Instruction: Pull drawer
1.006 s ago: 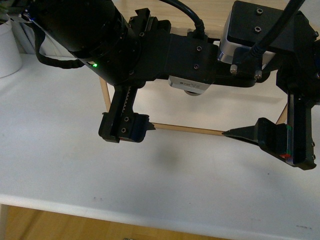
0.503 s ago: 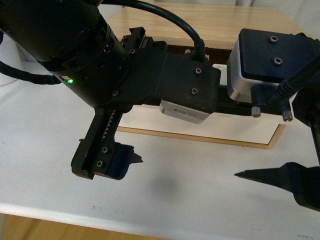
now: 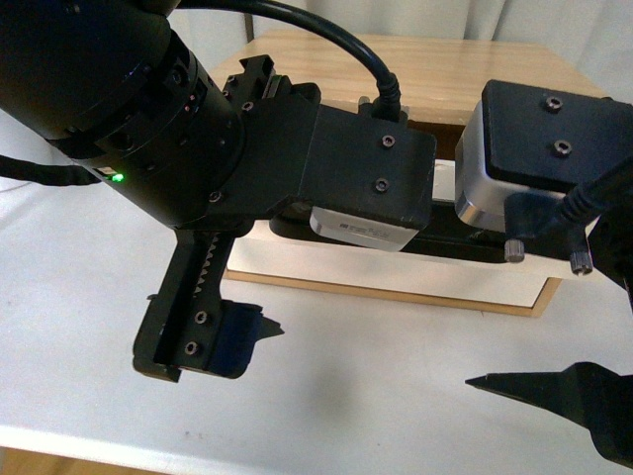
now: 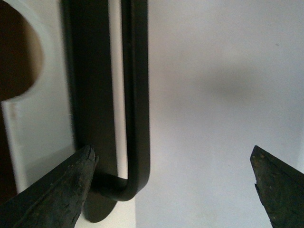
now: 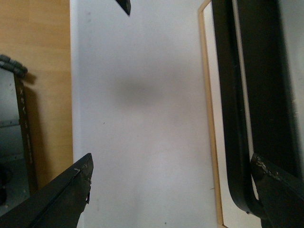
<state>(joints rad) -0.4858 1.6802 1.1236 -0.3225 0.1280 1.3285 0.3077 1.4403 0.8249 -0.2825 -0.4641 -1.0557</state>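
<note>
The drawer (image 3: 326, 265) shows its white front under a light wood box (image 3: 445, 69). My left gripper (image 3: 374, 354) reaches in from the left and hangs wide open over the table before that front. In the left wrist view the black bar handle (image 4: 135, 95) runs past the half-round notch (image 4: 19, 52). Its bent end lies just inside one fingertip (image 4: 88, 159) of the left gripper (image 4: 173, 154). Nothing is held. The right gripper (image 5: 172, 161) is open too, with the handle (image 5: 228, 95) beside one fingertip (image 5: 261, 166). I can pick out the right gripper in the front view.
The white table (image 3: 376, 416) stretches in front of the box, its front edge low in the front view. The right wrist view shows the box's wood edge (image 5: 209, 118), wooden floor (image 5: 38, 71) past the table edge, and another fingertip (image 5: 124, 5) over the table.
The big gripper has sunk lower in the front view and looks nearer. More of the white drawer front and the wood box top now shows behind it.
</note>
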